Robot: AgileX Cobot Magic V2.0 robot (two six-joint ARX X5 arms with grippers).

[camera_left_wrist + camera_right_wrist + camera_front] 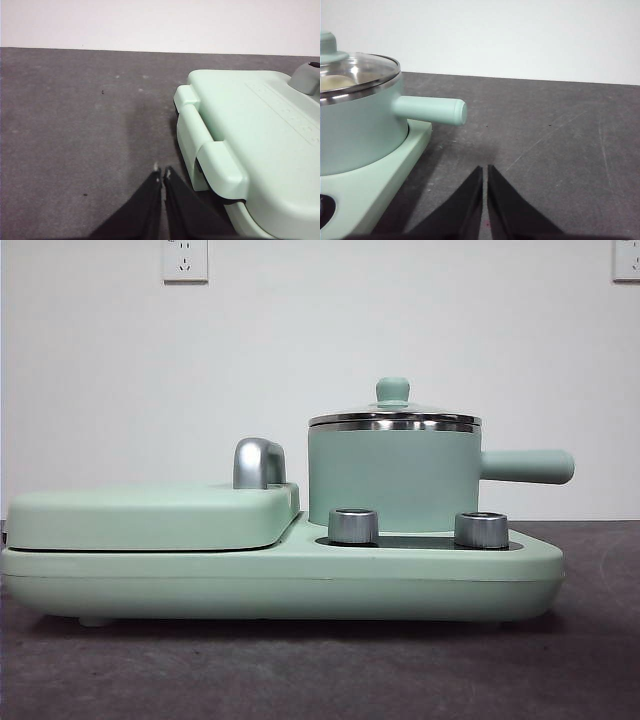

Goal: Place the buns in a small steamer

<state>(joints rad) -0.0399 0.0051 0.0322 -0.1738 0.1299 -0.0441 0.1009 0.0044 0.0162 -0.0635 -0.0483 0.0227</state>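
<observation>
The small steamer [395,475], a mint-green pot with a steel rim and a straight side handle [527,466], stands on the right half of the green cooker base, its glass lid with the green knob [392,390] on. In the right wrist view the steamer [360,125] shows a pale cream bun [335,82] through the glass lid. The second bun is not visible. My left gripper [162,173] is shut and empty over bare table beside the griddle. My right gripper [485,170] is shut and empty over the table, apart from the pot handle [432,109].
The flat mint-green griddle lid [150,515] with its chrome handle [258,462] covers the base's left half; it also shows in the left wrist view [250,130]. Two steel knobs [353,525] sit on the base front. The dark grey table [320,670] runs to a white wall.
</observation>
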